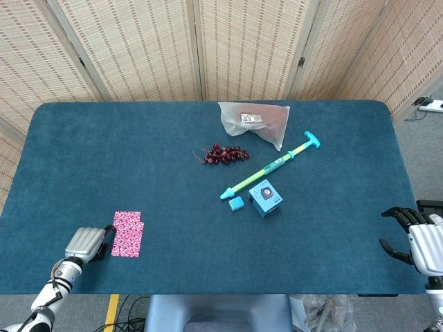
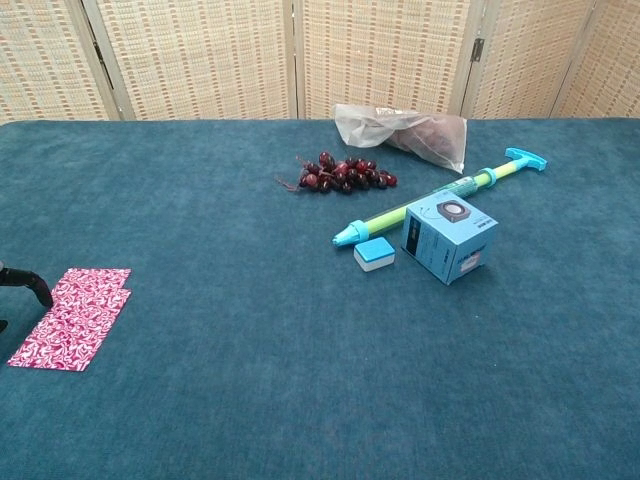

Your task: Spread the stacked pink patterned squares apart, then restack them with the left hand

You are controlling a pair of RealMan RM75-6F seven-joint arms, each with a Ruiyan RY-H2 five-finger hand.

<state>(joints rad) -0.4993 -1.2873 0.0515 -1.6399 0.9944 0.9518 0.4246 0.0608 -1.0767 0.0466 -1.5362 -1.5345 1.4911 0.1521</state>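
Note:
The pink patterned squares [image 1: 127, 234] lie on the blue table near its front left corner, overlapping with a small offset, also seen in the chest view as the pink squares [image 2: 73, 316]. My left hand [image 1: 86, 243] sits just left of them at the table edge, holding nothing, its dark fingertips [image 2: 32, 281] close to the squares' left side. My right hand [image 1: 417, 236] hangs off the table's right edge, fingers spread and empty.
A bunch of dark grapes [image 1: 223, 154], a clear plastic bag [image 1: 255, 122], a green and blue pump [image 1: 271, 166], a blue box [image 1: 265, 198] and a small blue block [image 1: 237, 203] lie around the table's middle and back.

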